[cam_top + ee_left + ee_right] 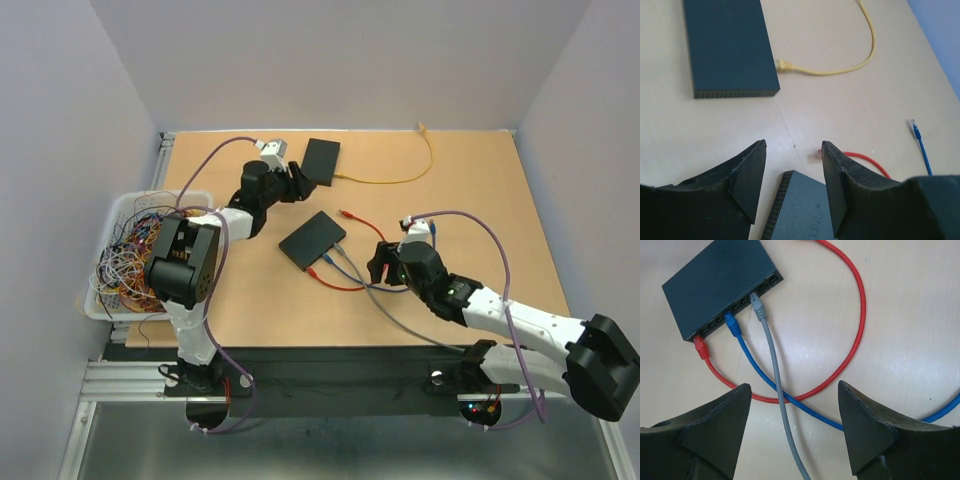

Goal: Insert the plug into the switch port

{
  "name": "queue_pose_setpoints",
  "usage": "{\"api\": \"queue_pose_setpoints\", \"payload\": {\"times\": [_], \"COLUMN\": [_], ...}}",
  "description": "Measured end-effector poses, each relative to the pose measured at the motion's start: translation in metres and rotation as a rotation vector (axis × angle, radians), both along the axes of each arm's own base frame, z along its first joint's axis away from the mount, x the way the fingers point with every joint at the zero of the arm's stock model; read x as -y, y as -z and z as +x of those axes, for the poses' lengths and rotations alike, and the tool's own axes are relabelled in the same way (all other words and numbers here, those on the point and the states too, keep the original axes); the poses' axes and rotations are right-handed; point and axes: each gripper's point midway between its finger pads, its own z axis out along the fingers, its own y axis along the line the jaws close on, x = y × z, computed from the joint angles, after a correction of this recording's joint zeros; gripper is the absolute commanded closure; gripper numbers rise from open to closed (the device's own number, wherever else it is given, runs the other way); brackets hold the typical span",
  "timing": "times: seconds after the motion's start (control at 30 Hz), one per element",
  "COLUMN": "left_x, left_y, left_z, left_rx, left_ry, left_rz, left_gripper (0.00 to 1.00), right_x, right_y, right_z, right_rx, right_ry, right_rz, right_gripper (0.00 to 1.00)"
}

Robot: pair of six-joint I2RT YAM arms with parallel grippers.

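— What does the switch (312,240) look like, and where is it?
— It is a flat black box lying near the middle of the table, turned at an angle. Its row of ports (742,299) runs along the near-right side.
— And the plugs?
— Three sit in that row. The red plug (700,347) is at the nearest end, the blue plug (732,324) a few ports along, and the grey plug (758,306) beyond that, with its tip in a port.
— How do the cables lie?
— The grey cable (777,390) runs straight towards the near side, crossing over the red cable (857,315), which curls round in a wide loop. The blue cable (790,402) trails off to the right.
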Motion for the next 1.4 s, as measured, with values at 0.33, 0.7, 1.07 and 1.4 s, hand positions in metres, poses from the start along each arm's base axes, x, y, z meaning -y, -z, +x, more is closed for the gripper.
{"api": "queue_pose_setpoints", "payload": {"times": [0.33, 0.7, 1.07, 1.4], "left_x": [-0.040, -0.174, -0.248, -0.241], "left_y": [-0.130, -0.135, -0.033, -0.010], "left_z": [-0.047, -0.164, -0.192, -0.153], "left_rx": [0.201, 0.356, 0.353, 0.304], "left_ry": [-0.111, -0.651, -0.972, -0.921], "left_rz": [-0.002, -0.036, 0.216, 0.425], "left_gripper": [0.41, 0.40, 0.36, 0.24], "right_x": [-0.008, -0.009, -0.009, -0.014], "right_y": [-0.013, -0.005, 0.012, 0.031], "right_z": [-0.021, -0.034, -0.041, -0.040], "right_rx": [-0.036, -0.061, -0.078, -0.112], "right_ry": [-0.064, -0.107, -0.145, -0.167], "right_rz": [0.083, 0.093, 0.053, 0.023], "right_gripper": [0.21, 0.21, 0.21, 0.21]}}
